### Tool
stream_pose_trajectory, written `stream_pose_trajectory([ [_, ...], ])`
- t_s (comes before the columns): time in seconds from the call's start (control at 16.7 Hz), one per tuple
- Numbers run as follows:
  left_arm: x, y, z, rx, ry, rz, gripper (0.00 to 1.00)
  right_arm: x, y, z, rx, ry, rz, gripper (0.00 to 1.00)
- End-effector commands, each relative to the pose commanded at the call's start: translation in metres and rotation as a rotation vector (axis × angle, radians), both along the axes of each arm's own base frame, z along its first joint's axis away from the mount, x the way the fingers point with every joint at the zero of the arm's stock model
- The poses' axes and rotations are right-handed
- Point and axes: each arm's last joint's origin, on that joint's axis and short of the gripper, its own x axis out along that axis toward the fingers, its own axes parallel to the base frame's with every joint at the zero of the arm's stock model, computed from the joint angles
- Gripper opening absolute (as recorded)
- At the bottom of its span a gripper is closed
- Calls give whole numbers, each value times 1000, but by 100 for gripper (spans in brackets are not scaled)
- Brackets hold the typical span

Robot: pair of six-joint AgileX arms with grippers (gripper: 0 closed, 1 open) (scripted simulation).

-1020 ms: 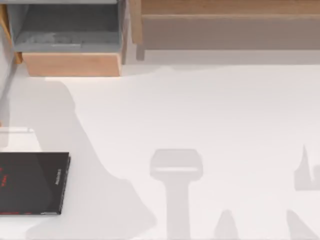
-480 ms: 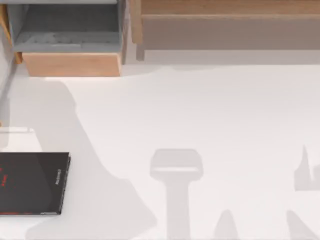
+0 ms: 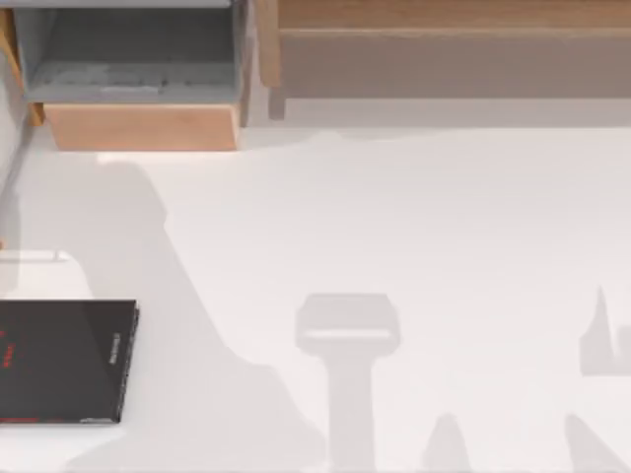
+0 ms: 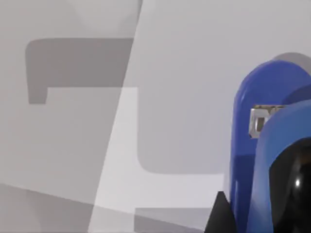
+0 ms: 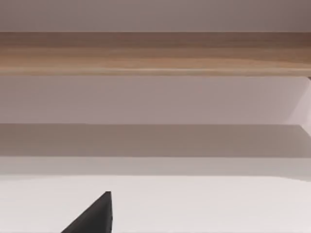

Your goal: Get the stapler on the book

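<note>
The book [image 3: 61,361] lies flat at the table's left front edge; it is black with red cover marks and pale lettering along its right side. In the left wrist view the bright blue stapler [image 4: 252,145] looms close to the camera, with a small metal part showing on it. My left gripper [image 4: 257,204] holds it, with one black finger [image 4: 294,187] pressed against its blue body and another dark tip [image 4: 218,216] on the other side. Pale table surface with shadows lies right beneath it. A single black fingertip [image 5: 95,216] of my right gripper shows over the bare table.
A wooden cabinet with a grey open compartment [image 3: 133,69] stands at the back left. A long wooden shelf [image 3: 444,49] runs along the back right. Arm shadows fall across the white table [image 3: 394,227] at the front.
The large shadow on the table's left has slid a little to the right and toward the front. The book has not moved.
</note>
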Motion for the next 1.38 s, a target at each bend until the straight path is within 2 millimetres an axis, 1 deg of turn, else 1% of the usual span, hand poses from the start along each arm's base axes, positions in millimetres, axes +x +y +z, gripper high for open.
stream_pose_trajectory([
  [0.18, -10, -3, 36, 17, -54, 14, 0, 0, 0, 0, 0, 0, 0, 100],
  [0.3, -19, -12, 64, 34, -104, 12, 0, 0, 0, 0, 0, 0, 0, 100],
  [0.42, -31, -27, 93, 52, -155, -1, 0, 0, 0, 0, 0, 0, 0, 100],
  [0.54, -46, -45, 118, 68, -199, -21, 0, 0, 0, 0, 0, 0, 0, 100],
  [0.66, -63, -65, 136, 79, -234, -46, 0, 0, 0, 0, 0, 0, 0, 100],
  [0.78, -80, -85, 148, 84, -259, -75, 0, 0, 0, 0, 0, 0, 0, 100],
  [0.9, -99, -105, 151, 83, -269, -107, 0, 0, 0, 0, 0, 0, 0, 100],
  [1.02, -117, -124, 147, 75, -262, -141, 0, 0, 0, 0, 0, 0, 0, 100],
  [1.14, -135, -141, 136, 64, -241, -176, 0, 0, 0, 0, 0, 0, 0, 100],
  [1.38, -170, -165, 102, 39, -165, -231, 0, 0, 0, 0, 0, 0, 0, 100],
])
